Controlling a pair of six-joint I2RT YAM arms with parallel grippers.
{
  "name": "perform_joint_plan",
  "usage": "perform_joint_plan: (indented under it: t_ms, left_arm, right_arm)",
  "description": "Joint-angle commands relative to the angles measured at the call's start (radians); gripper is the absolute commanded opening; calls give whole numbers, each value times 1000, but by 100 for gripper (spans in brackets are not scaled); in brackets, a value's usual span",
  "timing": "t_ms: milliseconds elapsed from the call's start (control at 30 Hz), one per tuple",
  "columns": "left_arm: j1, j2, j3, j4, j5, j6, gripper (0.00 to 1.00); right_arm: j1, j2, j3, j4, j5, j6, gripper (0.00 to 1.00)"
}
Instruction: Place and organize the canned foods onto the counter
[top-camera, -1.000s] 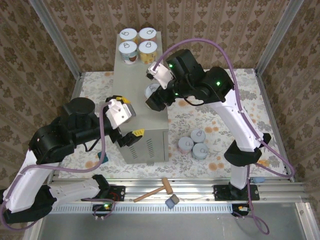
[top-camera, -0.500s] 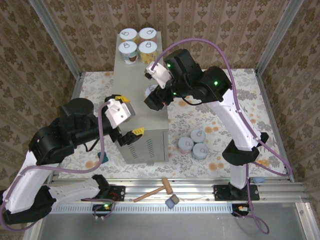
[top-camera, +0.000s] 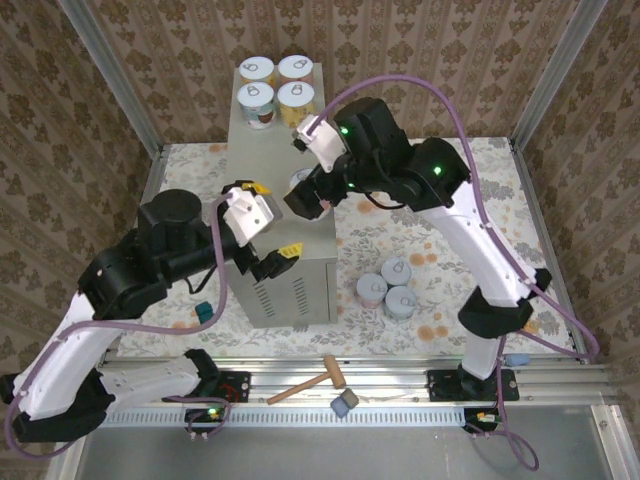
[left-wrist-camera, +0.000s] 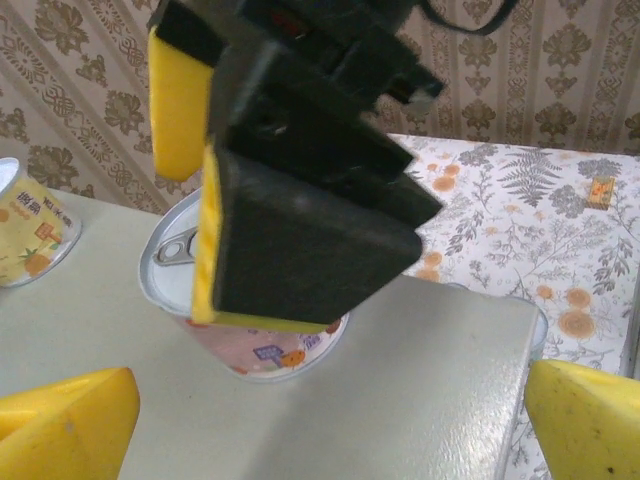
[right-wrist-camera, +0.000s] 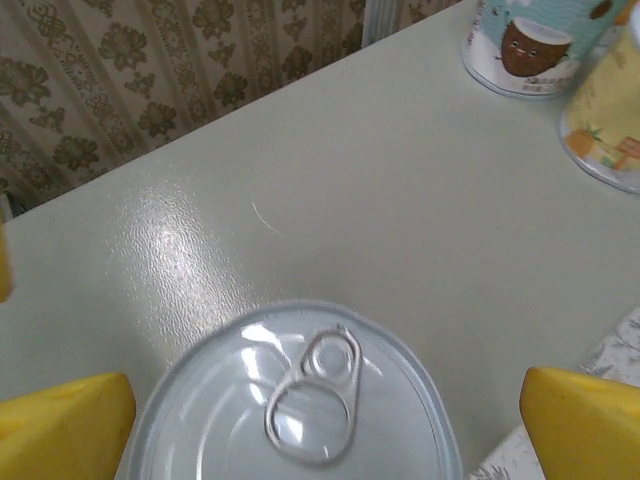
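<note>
The counter is a tall light grey box with a flat top. Several cans stand at its far end, among them a teal can and a yellow can. A pink-labelled can stands near the counter's right edge, its pull-tab lid facing up. My right gripper hangs open just above it, one yellow finger on each side, and the right finger stands apart from the can. My left gripper is open and empty over the counter's near end, facing that pink can. Three grey cans sit on the floor.
A wooden mallet and a small grey block lie on the rails by the arm bases. Patterned walls and metal posts close in the floral floor. The counter top is bare between the pink can and the near edge.
My right gripper has opened off the pink can, which now stands on the counter. My left arm has shifted slightly right and forward over the counter's near end.
</note>
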Motion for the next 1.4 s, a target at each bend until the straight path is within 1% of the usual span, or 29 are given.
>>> perform_joint_plan:
  t_ms: [0,167,333,467,567,733,867,1000,1167,1300,1367]
  left_arm:
    - [29,22,-17,91,40,-60,100]
    - [83,65,-28,149,95,-107,100]
    - [121,90,-46,209,139,-134,100]
    - [145,108,-57,243,155,-151,100]
    - [158,116,-68,268,171,-161,100]
    - [179,133,-79,292,189,-175,100]
    - [199,139,-97,326,204,-192,100]
    - [225,144,-113,355,227,-210,100]
    - [254,150,-132,386,255,-219,97]
    - [271,157,-135,395,273,-223,92]
    - [278,155,-134,394,275,-220,88]
  right_arm:
    - [-5,-147,-129,107,84,15,100]
    - [-14,-334,-366,190,163,25,100]
    - [-21,-511,-576,278,176,14,100]
    - [-23,-590,-670,296,180,19,100]
    - [-24,-634,-729,324,154,16,100]
    - [-24,-677,-798,371,46,-1,100]
    - [-23,-685,-824,390,-8,-4,100]
    - [-20,-686,-840,398,-29,-4,100]
    - [-18,-689,-860,410,-38,1,100]
    - [-18,-692,-877,428,-36,5,100]
    - [-18,-693,-889,439,-36,6,100]
